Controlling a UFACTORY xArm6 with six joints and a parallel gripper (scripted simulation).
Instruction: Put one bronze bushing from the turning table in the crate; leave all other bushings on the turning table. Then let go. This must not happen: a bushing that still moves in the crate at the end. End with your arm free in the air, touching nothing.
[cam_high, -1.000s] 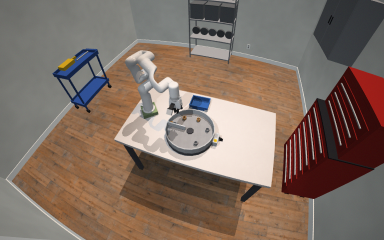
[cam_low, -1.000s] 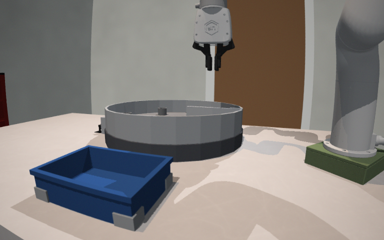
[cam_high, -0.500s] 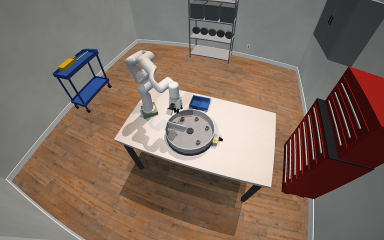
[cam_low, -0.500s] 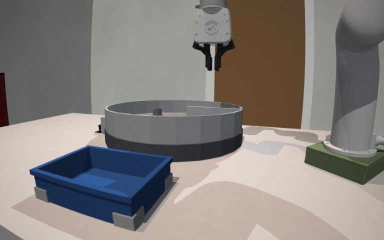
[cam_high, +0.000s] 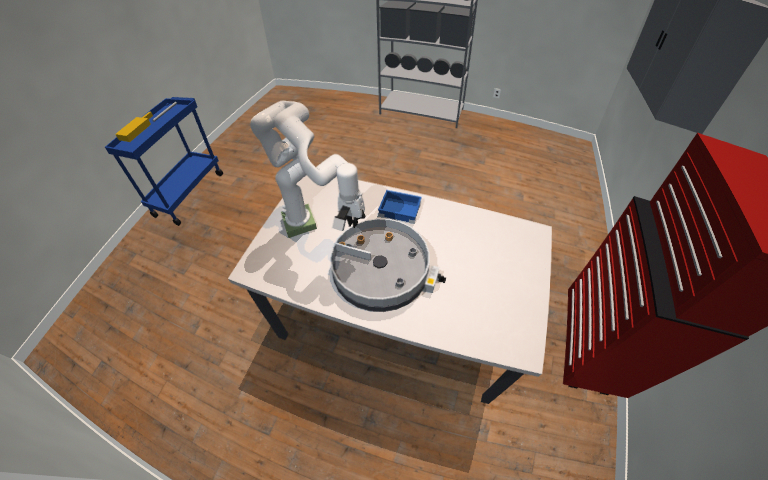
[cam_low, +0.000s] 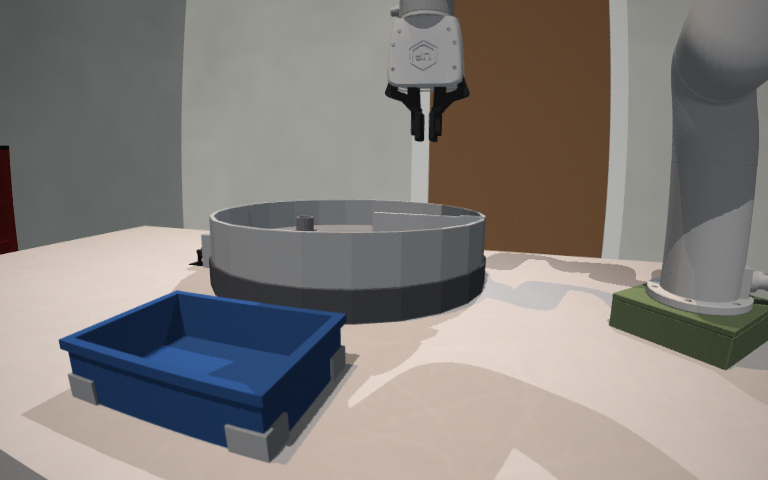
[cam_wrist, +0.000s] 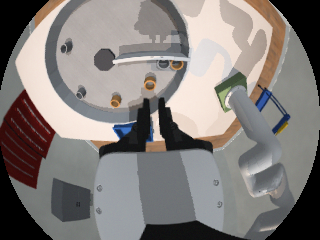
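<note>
The turning table (cam_high: 379, 300) (cam_low: 339, 260) (cam_wrist: 90, 30) is a grey round tray. Bronze bushings stand on it: one (cam_high: 389, 236) (cam_wrist: 115, 106), one (cam_high: 360, 239) (cam_wrist: 149, 88), and one by the divider (cam_wrist: 176, 68). Grey bushings (cam_high: 412, 251) (cam_high: 400, 281) (cam_wrist: 81, 93) stand there too, with another (cam_wrist: 163, 63) by the divider. The blue crate (cam_high: 399, 215) (cam_low: 164, 404) beside the table shows no bushing in its visible inside. My gripper (cam_high: 353, 222) (cam_low: 426, 138) (cam_wrist: 154, 105) hangs above the turning table's rim, pointing down, fingers narrowly apart with nothing between them.
A thin divider (cam_high: 352, 250) (cam_wrist: 150, 57) reaches from near the hub (cam_high: 380, 261) to the tray wall. A small box (cam_high: 431, 278) sits at the tray's outer side. The arm's green base (cam_high: 299, 225) (cam_low: 668, 333) stands on the same white table (cam_high: 487, 283).
</note>
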